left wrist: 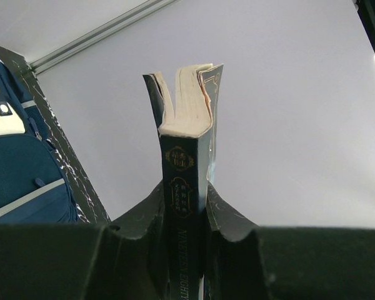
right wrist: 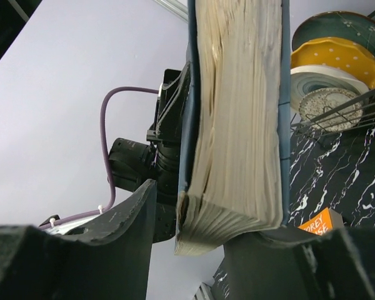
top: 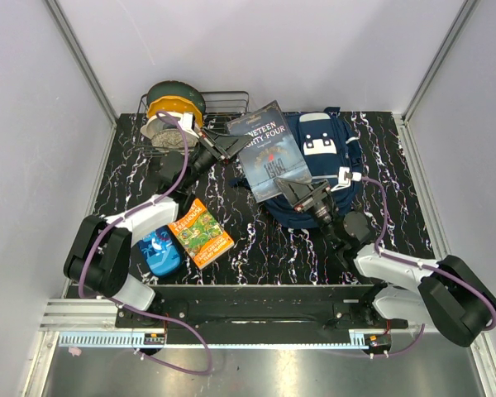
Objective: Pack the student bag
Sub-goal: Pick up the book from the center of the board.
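Note:
The navy student bag (top: 326, 157) lies at the back right of the table, white patches up; it also shows in the left wrist view (left wrist: 19, 169). A dark blue book, "Nineteen Eighty-Four" (top: 269, 153), is held in the air over the bag's left side. My left gripper (top: 223, 147) is shut on its spine (left wrist: 186, 119). My right gripper (top: 302, 194) is at the book's near corner. Its jaws stand open around the page edge (right wrist: 237, 125): one finger touches the cover, the other stands apart with a gap.
A wire rack (top: 223, 103) with stacked plates (top: 174, 112) stands at the back left, and shows in the right wrist view (right wrist: 337, 56). An orange and green book (top: 200, 233) and a blue pouch (top: 159, 252) lie at the front left. Walls enclose the table.

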Controlling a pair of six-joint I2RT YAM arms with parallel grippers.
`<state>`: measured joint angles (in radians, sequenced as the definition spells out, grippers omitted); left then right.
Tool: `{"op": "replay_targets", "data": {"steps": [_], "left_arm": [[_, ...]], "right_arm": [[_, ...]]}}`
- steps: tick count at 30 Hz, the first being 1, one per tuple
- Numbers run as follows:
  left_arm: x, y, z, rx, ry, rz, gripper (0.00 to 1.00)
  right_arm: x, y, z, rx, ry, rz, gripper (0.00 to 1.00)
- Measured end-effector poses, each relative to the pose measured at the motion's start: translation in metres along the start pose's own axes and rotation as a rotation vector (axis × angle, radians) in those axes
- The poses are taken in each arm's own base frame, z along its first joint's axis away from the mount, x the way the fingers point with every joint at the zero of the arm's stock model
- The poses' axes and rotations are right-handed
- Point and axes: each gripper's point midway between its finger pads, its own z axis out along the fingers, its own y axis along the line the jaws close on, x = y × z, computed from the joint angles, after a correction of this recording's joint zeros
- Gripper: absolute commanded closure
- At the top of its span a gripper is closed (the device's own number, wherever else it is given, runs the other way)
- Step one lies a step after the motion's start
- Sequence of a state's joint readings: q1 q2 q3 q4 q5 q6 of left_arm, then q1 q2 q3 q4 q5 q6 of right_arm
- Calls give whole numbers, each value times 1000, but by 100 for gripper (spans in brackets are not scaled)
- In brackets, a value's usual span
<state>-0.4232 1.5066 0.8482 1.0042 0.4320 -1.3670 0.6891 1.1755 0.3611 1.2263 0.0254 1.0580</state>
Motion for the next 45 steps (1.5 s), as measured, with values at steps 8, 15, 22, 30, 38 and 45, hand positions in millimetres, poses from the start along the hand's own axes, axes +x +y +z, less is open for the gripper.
{"op": "replay_targets", "data": {"steps": [8,15,22,30,38,45], "left_arm": [[1,-3,0,14,-7,1,100],[3,-2,-1,13,-10,-1,5],[31,6,-2,-30,116,47,1],[22,-20,2,-166,192,453,1],[95,-32,34,-68,484,833,4],[183,70,21,-154,862,846,15]], "right_arm": [[-2,-5,2,23,-12,-12,76],[-3,-5,1,46,-10,-24,100],[-22,-5,-18,157,-53,-70,100],[-99,-15,-95,441,-359,-143,100],[-177,2,-210,772,-624,-222,100],[-210,31,-268,880,-700,-296,100]]}}
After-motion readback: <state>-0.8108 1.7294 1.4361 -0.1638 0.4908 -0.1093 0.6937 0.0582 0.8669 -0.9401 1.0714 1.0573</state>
